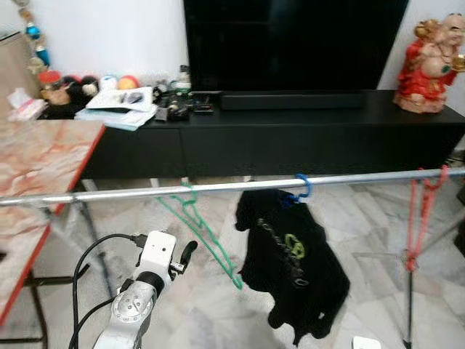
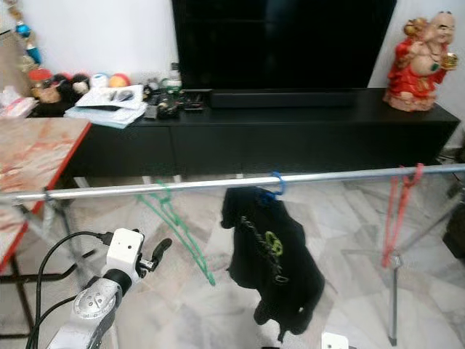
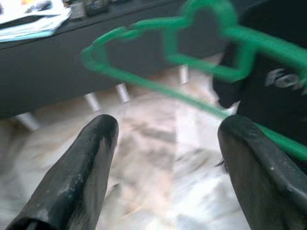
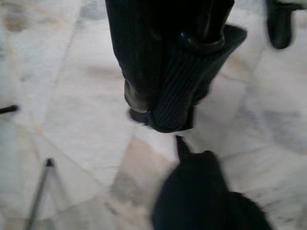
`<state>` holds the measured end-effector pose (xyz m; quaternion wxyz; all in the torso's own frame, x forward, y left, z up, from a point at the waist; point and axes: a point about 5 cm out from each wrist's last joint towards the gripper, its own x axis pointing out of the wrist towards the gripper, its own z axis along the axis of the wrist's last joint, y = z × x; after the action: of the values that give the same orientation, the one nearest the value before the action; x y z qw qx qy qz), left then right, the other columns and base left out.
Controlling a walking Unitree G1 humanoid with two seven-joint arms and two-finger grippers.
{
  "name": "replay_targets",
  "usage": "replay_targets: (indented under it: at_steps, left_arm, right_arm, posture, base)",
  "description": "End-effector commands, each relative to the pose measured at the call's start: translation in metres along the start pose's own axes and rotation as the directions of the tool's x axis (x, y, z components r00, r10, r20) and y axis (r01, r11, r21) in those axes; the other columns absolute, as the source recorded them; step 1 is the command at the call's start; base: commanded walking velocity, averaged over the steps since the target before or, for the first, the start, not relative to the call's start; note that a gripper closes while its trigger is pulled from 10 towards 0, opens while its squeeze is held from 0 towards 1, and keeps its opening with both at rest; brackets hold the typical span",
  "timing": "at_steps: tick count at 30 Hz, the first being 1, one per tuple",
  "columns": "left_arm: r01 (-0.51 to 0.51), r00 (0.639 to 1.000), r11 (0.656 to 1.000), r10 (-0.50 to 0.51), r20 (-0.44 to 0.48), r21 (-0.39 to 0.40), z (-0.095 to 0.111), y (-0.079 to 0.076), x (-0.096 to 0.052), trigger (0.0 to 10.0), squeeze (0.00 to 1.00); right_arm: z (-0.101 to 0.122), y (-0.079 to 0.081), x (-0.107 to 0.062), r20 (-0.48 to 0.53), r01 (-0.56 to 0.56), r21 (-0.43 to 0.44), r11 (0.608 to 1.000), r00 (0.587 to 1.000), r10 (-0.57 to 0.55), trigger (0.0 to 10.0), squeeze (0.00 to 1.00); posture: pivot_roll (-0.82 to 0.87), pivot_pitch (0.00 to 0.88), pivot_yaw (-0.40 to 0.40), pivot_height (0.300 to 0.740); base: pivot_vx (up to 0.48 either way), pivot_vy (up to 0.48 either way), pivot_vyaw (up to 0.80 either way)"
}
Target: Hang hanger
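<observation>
A green hanger [image 1: 207, 236] hangs by its hook on the silver rail [image 1: 218, 187] that crosses the scene. My left gripper [image 1: 185, 254] is low and to the left of the hanger, open and holding nothing. In the left wrist view its two black fingers [image 3: 81, 177] stand wide apart, and the green hanger [image 3: 158, 24] is ahead of them, untouched. A black shirt [image 1: 290, 262] hangs on a blue hanger [image 1: 301, 189] at mid-rail. A red hanger [image 1: 418, 218] hangs near the right end. The right wrist view looks at the shirt's hem [image 4: 168, 72] above the marble floor.
Behind the rail stands a long black TV cabinet [image 1: 290, 138] with a dark TV [image 1: 290, 43], a red figurine [image 1: 432, 65] and papers [image 1: 120, 105]. A marble-topped table [image 1: 36, 167] is at the left. The rack's tripod leg [image 1: 407, 298] stands at the right.
</observation>
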<state>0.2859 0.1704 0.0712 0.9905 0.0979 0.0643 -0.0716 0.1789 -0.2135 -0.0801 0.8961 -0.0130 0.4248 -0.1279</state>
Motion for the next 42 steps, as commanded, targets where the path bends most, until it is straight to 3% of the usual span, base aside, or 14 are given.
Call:
replay_targets:
  at_steps: [1,10,16,18,20,23,25,28,33,39,41,42]
  left_arm:
    - [0.003,1.000,1.000,-0.003,-0.001,-0.012,0.001,-0.002,0.000,10.0,0.00]
    - [0.033,0.999,0.999,-0.033,0.004,-0.010,0.002,-0.005,-0.001,10.0,0.00]
    - [0.156,0.988,0.983,-0.155,0.023,-0.101,0.012,-0.020,-0.002,10.0,0.00]
    - [0.265,0.964,0.961,-0.266,-0.007,-0.079,0.014,-0.033,-0.001,10.0,0.00]
    - [0.289,0.957,0.956,-0.290,-0.015,-0.059,0.014,-0.039,0.000,10.0,0.00]
    - [0.268,0.963,0.962,-0.269,-0.009,-0.056,0.017,-0.043,0.005,10.0,0.00]
    - [0.159,0.987,0.986,-0.158,0.027,-0.054,0.026,-0.035,0.012,10.0,0.00]
    - [0.121,0.991,0.990,-0.116,0.066,-0.070,0.037,-0.029,0.016,10.0,0.00]
    - [0.183,0.981,0.976,-0.174,0.083,-0.117,0.050,-0.031,0.019,10.0,0.00]
    - [0.319,0.947,0.936,-0.307,0.095,-0.149,0.058,-0.048,0.021,10.0,0.00]
    - [0.351,0.936,0.928,-0.345,0.069,-0.121,0.058,-0.059,0.024,10.0,1.00]
    - [0.345,0.938,0.928,-0.340,0.064,-0.141,0.059,-0.061,0.026,10.0,1.00]
  right_arm:
    - [-0.002,-0.004,0.000,-0.004,0.009,-0.002,1.000,1.000,-0.009,10.0,0.00]
    - [-0.003,-0.004,-0.001,-0.007,0.007,-0.005,1.000,1.000,-0.007,10.0,0.00]
    - [-0.004,-0.004,-0.001,-0.013,0.004,-0.011,1.000,1.000,-0.004,10.0,0.00]
    - [-0.004,-0.003,-0.001,-0.015,-0.003,-0.021,1.000,1.000,0.003,10.0,0.00]
    - [-0.004,-0.003,-0.001,-0.015,-0.005,-0.022,1.000,1.000,0.004,10.0,0.00]
    - [-0.004,-0.003,-0.001,-0.015,-0.007,-0.022,1.000,1.000,0.006,10.0,0.00]
    - [-0.004,-0.002,-0.001,-0.013,0.000,-0.008,1.000,1.000,-0.001,10.0,0.00]
    - [-0.004,-0.001,-0.001,-0.012,0.003,-0.006,1.000,1.000,-0.003,10.0,0.00]
    - [-0.004,0.000,-0.001,-0.017,0.007,-0.010,1.000,1.000,-0.007,10.0,0.00]
    - [-0.003,0.001,0.000,-0.019,0.007,-0.009,1.000,1.000,-0.008,10.0,0.00]
    - [-0.002,0.002,0.000,-0.018,0.005,-0.005,1.000,1.000,-0.005,10.0,0.00]
    - [-0.002,0.002,0.000,-0.017,0.005,-0.004,1.000,1.000,-0.005,10.0,0.00]
  posture:
    - [0.14,0.000,0.019,0.740]
    - [0.15,0.000,0.018,0.740]
    - [0.16,0.000,0.012,0.740]
    - [0.17,0.000,0.008,0.740]
    - [0.17,0.000,0.009,0.740]
    - [0.17,0.000,0.009,0.740]
    - [0.14,0.000,0.023,0.740]
    - [0.14,0.000,0.026,0.740]
    - [0.14,0.000,0.033,0.740]
    - [0.14,0.000,0.035,0.740]
    - [0.13,0.000,0.037,0.740]
    - [0.13,0.000,0.039,0.740]
  base:
    - [0.000,0.352,0.00]
    - [0.000,0.039,0.00]
    - [0.000,0.000,0.00]
    - [0.000,0.000,0.00]
    - [0.000,0.000,0.00]
    - [0.000,0.000,0.00]
    - [0.000,0.000,0.00]
    - [0.000,0.000,0.00]
    - [0.000,0.000,0.00]
    - [0.000,0.000,0.00]
    - [0.000,0.000,0.00]
    - [0.000,0.000,0.00]
